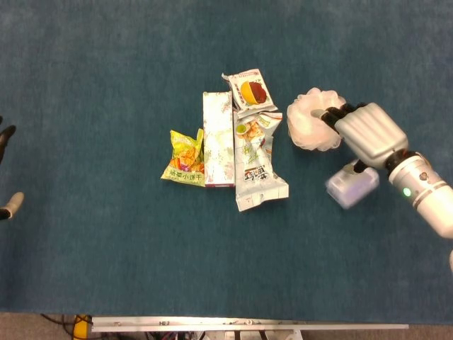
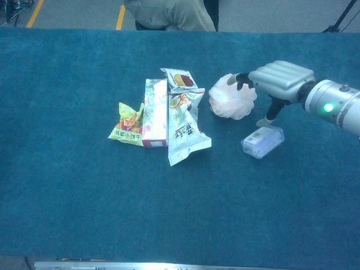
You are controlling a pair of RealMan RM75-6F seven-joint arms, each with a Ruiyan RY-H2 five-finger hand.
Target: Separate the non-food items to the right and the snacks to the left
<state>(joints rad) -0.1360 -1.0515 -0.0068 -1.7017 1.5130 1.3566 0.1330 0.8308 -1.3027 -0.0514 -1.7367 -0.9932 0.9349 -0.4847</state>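
Note:
A small clear plastic box [image 1: 352,185] [image 2: 262,140] lies on the blue cloth, just under my right hand [image 1: 368,134] [image 2: 278,80], which hovers over it with fingers apart and holds nothing. Its fingertips reach over a pale pink bath pouf [image 1: 310,124] [image 2: 228,105]. In the middle lie the snacks: a yellow bag [image 1: 185,157] [image 2: 128,125], a tall carton [image 1: 218,138] [image 2: 155,111], a white-green bag [image 1: 255,161] [image 2: 184,129] and a small packet [image 1: 249,88] [image 2: 180,79]. Only the spread fingertips of my left hand [image 1: 6,170] show at the left edge of the head view.
The blue cloth table [image 1: 106,269] [image 2: 84,214] stretches wide on all sides of the pile. A seated person [image 2: 169,14] is beyond the far edge. A metal rail [image 1: 248,326] runs along the near edge.

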